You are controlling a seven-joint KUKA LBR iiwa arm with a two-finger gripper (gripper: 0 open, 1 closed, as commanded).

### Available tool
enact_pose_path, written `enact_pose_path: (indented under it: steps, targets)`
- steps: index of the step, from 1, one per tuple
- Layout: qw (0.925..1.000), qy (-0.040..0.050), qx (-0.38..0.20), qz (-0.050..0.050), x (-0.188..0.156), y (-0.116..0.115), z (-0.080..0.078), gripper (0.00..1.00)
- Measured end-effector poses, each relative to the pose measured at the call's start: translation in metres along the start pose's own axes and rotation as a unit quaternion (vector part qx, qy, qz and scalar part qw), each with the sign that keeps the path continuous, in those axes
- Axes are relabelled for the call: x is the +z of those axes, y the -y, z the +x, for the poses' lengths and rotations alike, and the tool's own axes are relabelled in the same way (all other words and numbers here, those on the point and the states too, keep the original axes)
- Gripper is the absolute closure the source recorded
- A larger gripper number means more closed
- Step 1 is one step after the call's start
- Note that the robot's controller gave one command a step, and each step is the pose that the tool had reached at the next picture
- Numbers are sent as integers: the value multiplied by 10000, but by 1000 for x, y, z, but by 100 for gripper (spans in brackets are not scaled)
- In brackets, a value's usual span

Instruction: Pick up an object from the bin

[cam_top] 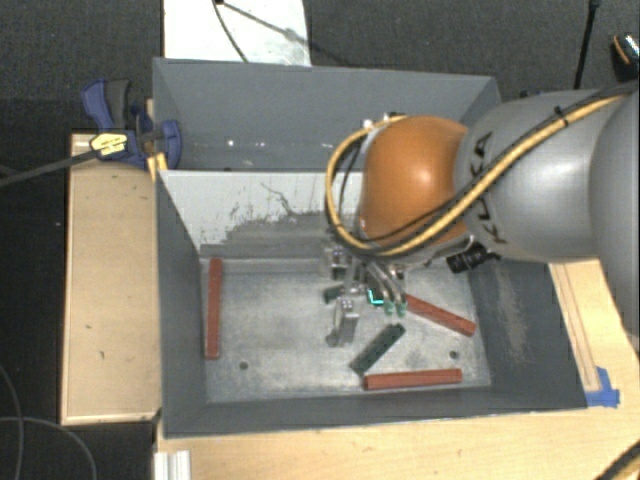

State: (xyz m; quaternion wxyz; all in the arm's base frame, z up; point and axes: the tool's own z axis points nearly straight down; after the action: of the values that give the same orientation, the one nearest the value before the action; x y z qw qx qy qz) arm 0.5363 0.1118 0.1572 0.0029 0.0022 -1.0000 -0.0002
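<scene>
The arm (560,178) bears the lettering KUKA. Its pincer (344,326) hangs just beside a dark bar (378,348) in the bin (185,318); whether apart or together, I cannot tell.

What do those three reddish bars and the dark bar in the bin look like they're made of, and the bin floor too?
Reddish bars, left, front and right: matte and evenly coloured, probably painted wood or plastic; the look leaves it open. Dark bar by the gripper: dull green-black, likely the same stuff. Bin floor: bare grey metal, scuffed and scratched pale.
</scene>
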Motion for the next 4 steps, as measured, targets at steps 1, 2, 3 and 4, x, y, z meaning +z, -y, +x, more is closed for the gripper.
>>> enact_pose_path:
  steps: [1,2,3,4]
  targets:
    - [9892,62,-1465,-1,-48,-15,20,0]
    - [9987,56,-512,9,-48,39,-19,0]
    - [9989,2,475,5,58,84,-6,0]
    - [9979,57,643,-10,84,62,-54,0]
